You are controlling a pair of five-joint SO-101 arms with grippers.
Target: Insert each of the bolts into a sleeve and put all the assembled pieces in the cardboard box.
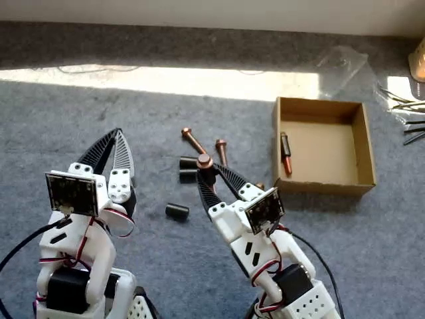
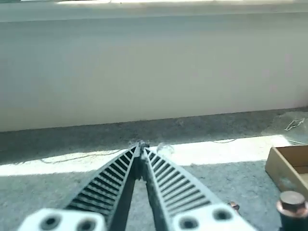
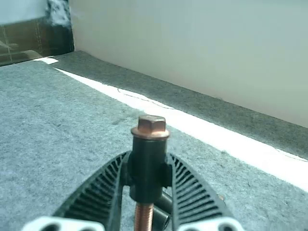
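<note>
Copper bolt (image 3: 150, 126), mid-shank hidden inside sleeve (image 3: 146, 179), in right end effector (image 3: 147, 161)

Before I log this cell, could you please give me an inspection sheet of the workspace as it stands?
Surface: grey carpet with a sunlit strip across the far side.
Job's things: cardboard box holding one assembled piece; on the carpet a loose bolt, a second bolt, a pair of sleeves and a lone sleeve.
Clutter: clear plastic bag beyond the box.
Grippers: left gripper shut, empty; right gripper shut on a bolt-in-sleeve piece.
Cables: arm leads; dark cables at the edge past the box.
Surroundings: pale wall.
</note>
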